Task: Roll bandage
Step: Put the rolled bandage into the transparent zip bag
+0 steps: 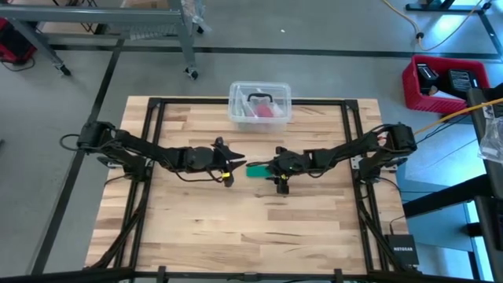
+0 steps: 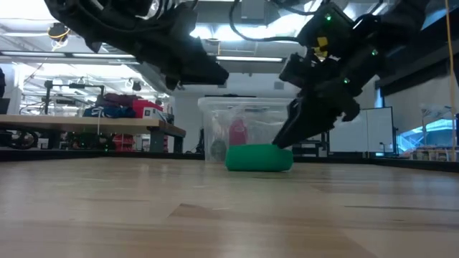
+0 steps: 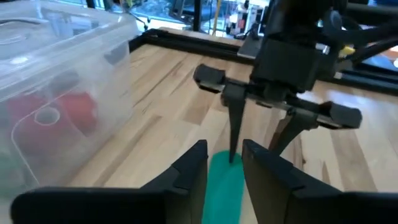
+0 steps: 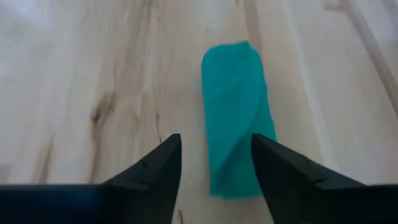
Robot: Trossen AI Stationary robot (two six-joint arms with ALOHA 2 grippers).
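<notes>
The bandage (image 1: 258, 170) is a small teal-green rolled wad lying on its side on the wooden table's middle. It also shows in the low view (image 2: 259, 158), the left wrist view (image 3: 222, 186) and the right wrist view (image 4: 236, 118). My right gripper (image 1: 273, 167) is open and low at the wad's right end, with its fingers (image 4: 155, 171) on either side of it. My left gripper (image 1: 229, 167) is open just left of the wad and raised above it in the low view (image 2: 219, 75). It touches nothing. My right gripper comes slanting down from the table's right, open, with the bandage's right end (image 2: 285, 152) between its fingers. One fingertip (image 3: 235, 155) reaches down to the wad, but I cannot tell whether it touches. The wad lies on the table.
A clear plastic tub (image 1: 260, 103) with a pink-red item inside stands at the table's far middle, just behind the grippers. Black frame rails (image 1: 154, 141) run along the table's sides. A red crate (image 1: 444, 82) stands off the table at the right. Bare wood lies toward the near edge.
</notes>
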